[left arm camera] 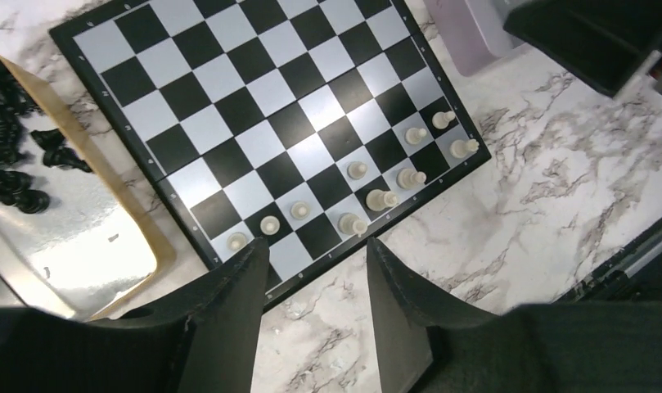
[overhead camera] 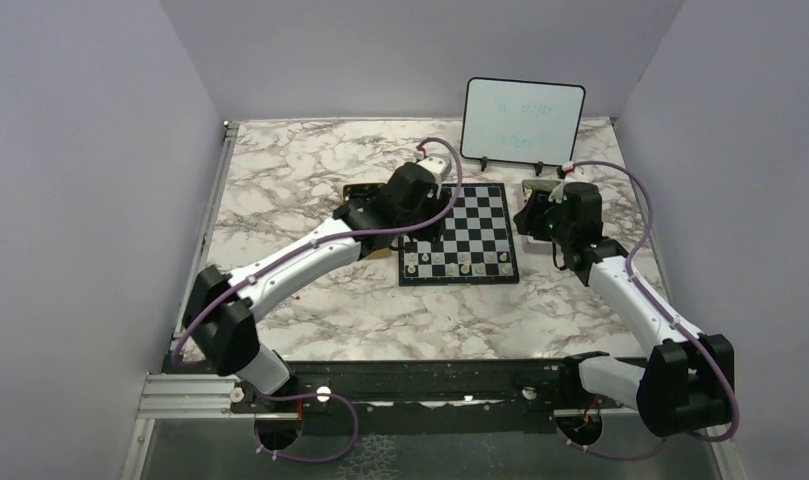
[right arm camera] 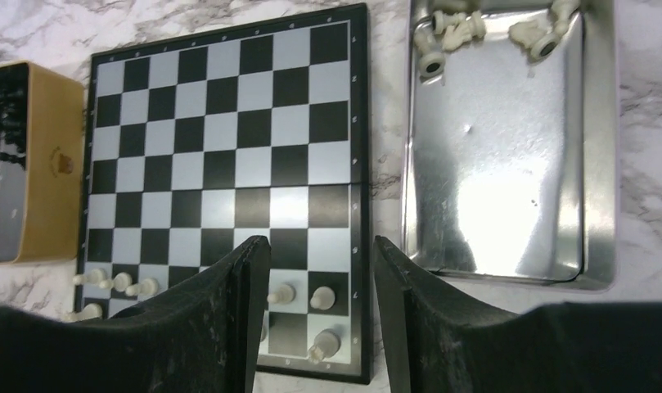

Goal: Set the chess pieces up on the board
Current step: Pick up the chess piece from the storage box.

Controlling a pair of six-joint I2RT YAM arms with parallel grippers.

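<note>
Here, black-and-white checked board (left arm camera: pixel 254 106), tiny cream chess pieces (left arm camera: pixel 381 199) along 1 edge.

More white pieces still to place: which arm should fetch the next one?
Right. The right gripper hangs open next to the silver tray holding the loose white pieces; the left gripper sits by the black-piece tray.

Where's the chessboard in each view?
Top external: chessboard just right of centre.
Left wrist: chessboard upper left and centre, turned diagonally.
Right wrist: chessboard left half, beside a silver tray.
Shared landmark: the cream-white pieces along one edge of the board.
</note>
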